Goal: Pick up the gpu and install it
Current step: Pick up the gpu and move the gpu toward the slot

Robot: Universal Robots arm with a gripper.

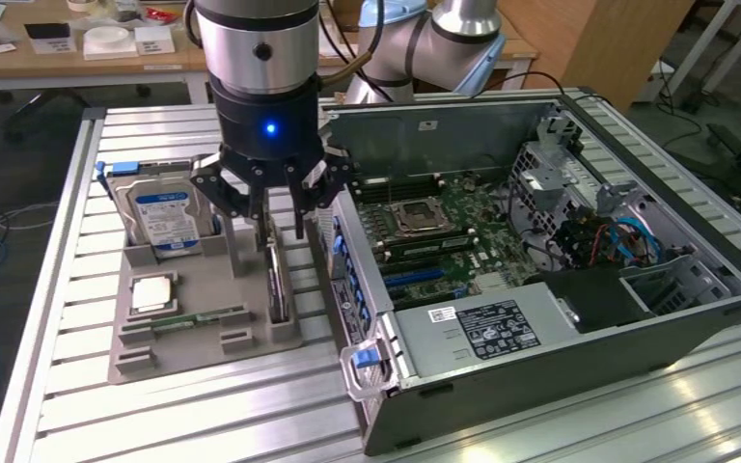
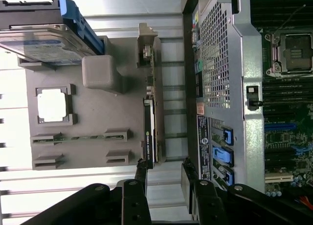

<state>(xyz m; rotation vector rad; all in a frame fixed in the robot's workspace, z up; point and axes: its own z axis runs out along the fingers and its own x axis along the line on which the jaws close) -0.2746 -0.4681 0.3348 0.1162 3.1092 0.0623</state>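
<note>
The gpu [image 1: 278, 287] stands on its edge in a slot at the side of the grey holder tray [image 1: 204, 342] nearest the computer case. In the wrist view the gpu [image 2: 149, 132] appears as a thin dark card with a green label, its metal bracket at the far end. My gripper [image 1: 278, 236] hangs directly over the card, open, its dark fingers coming down on either side of the card's top edge without touching it. In the wrist view the gripper [image 2: 164, 178] stands open with one fingertip [image 2: 142, 171] in line with the card's near end.
The open computer case [image 1: 679, 318] lies at the exterior view's right, its motherboard [image 1: 448, 227] exposed. On the tray are a hard drive [image 1: 165, 217] with a blue-white label, a processor chip [image 1: 151, 289] and a memory stick [image 1: 197, 316]. The case wall [image 2: 215, 63] is close beside the card.
</note>
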